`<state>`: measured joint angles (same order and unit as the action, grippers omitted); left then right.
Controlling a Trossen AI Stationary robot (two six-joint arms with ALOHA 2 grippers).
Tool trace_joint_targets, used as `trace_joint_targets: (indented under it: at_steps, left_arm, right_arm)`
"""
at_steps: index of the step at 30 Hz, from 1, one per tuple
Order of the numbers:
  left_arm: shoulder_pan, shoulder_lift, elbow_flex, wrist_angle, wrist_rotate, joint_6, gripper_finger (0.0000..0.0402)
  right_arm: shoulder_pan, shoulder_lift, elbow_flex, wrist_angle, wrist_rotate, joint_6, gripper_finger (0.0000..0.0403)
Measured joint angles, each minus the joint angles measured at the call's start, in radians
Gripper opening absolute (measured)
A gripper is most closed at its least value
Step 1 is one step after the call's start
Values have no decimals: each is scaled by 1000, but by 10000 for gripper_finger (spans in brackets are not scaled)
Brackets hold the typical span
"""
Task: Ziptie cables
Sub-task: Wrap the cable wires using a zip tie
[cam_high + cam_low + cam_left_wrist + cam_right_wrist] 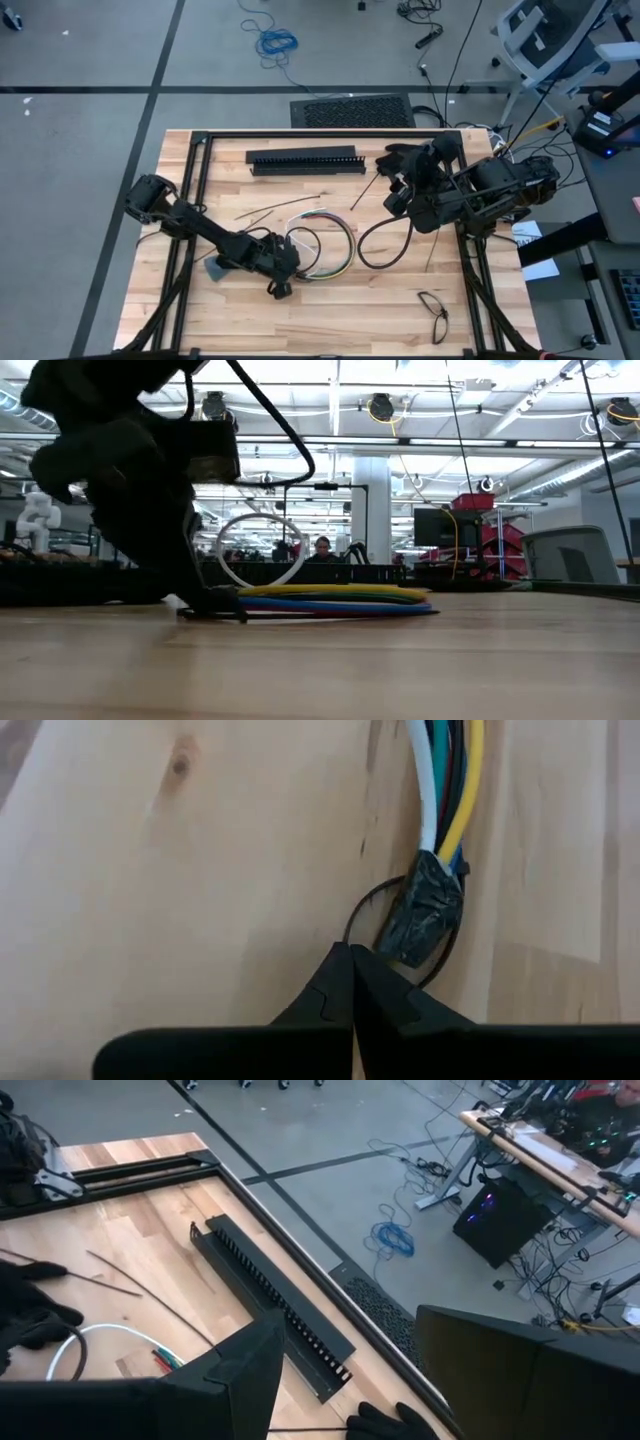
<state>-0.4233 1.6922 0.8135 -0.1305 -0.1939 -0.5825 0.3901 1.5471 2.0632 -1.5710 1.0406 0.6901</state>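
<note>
My left gripper is down on the wooden table, at the near end of the cables. Fingers pressed together, tips meeting in a point; whether they pinch the strap I can't tell.

Left wrist view is the only one showing the detail: white, teal, dark and yellow wires run side by side into a stub wrapped in crinkled black tape. A thin black zip tie loops around that stub, just beyond my closed fingertips.

High view gives the layout: the coloured cables curve in a loose oval mid-table, a thicker black cable arcs just to their right. Long black slotted bar lies toward the far edge, thin stiff black strips scattered between it and the cables. A small black loop sits alone near the front right.

Low view shows the coil flat on the wood as stacked yellow, green, blue and red bands, with one white loop standing up above it. A person sits far back in the room.

My right gripper hangs above the table's far right, fingers spread, empty; its wrist view looks past them at the slotted bar and the grey floor with a blue cable coil.
</note>
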Motion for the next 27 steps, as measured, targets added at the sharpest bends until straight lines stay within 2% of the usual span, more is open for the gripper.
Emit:
trace_joint_targets:
  at_steps: [6,12,22,27]
  left_arm:
    - [23,-85,32,-92,-39,40,0]
    - [43,-154,34,-98,-41,33,0]
    - [35,-171,34,-132,-2,-14,0]
    - [28,-169,34,-200,10,-14,0]
  right_arm:
    - [0,0,0,0,15,-2,224]
    - [0,0,0,0,16,1,224]
    - [0,1,0,0,40,4,224]
    - [0,1,0,0,41,4,224]
